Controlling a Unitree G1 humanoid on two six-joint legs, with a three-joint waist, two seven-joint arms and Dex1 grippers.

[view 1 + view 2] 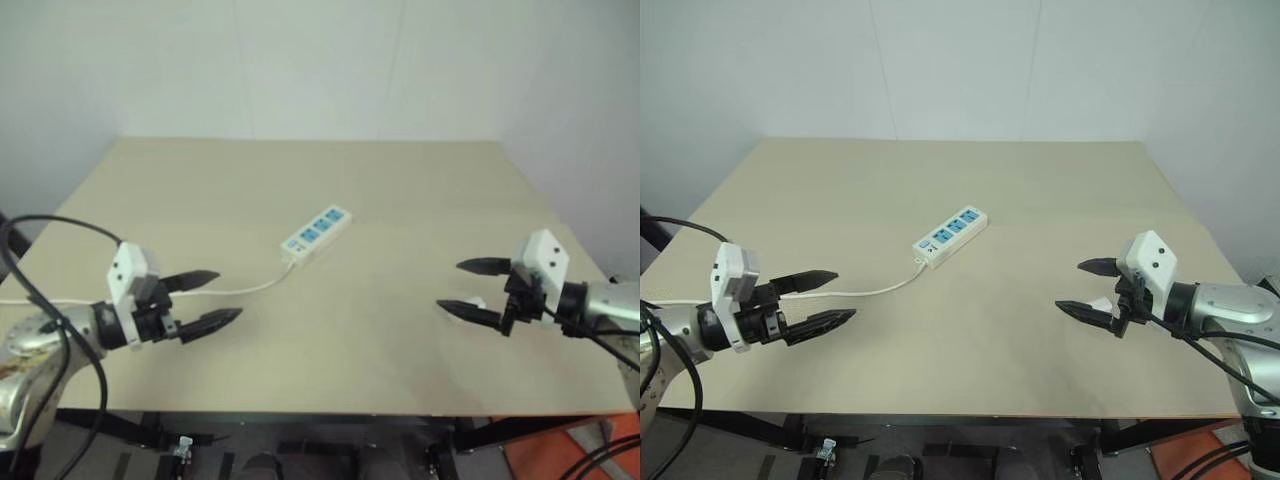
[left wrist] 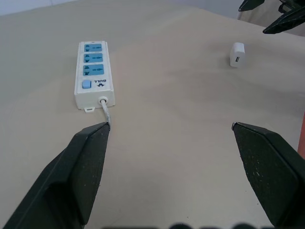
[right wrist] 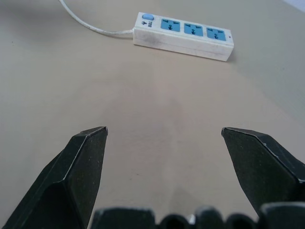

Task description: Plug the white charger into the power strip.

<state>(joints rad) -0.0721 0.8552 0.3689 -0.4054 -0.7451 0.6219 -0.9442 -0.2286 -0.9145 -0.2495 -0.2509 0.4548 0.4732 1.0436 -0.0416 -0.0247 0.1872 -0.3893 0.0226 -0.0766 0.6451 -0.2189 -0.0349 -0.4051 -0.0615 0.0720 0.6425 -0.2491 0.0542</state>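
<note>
Mid-bench lies the strip (image 1: 316, 234), 3 blue sockets facing up for a push from above, cord (image 1: 235, 290) trailing toward the left gripper (image 1: 209, 298). Just beside the right gripper (image 1: 1086, 287) sits the charger (image 2: 237, 54), on the bench, unheld. Both sets of jaws wide apart and empty, probably poised to pick up first.

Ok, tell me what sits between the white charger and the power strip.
Nothing: in the left wrist view, bare table runs from the white charger to the power strip.
</note>
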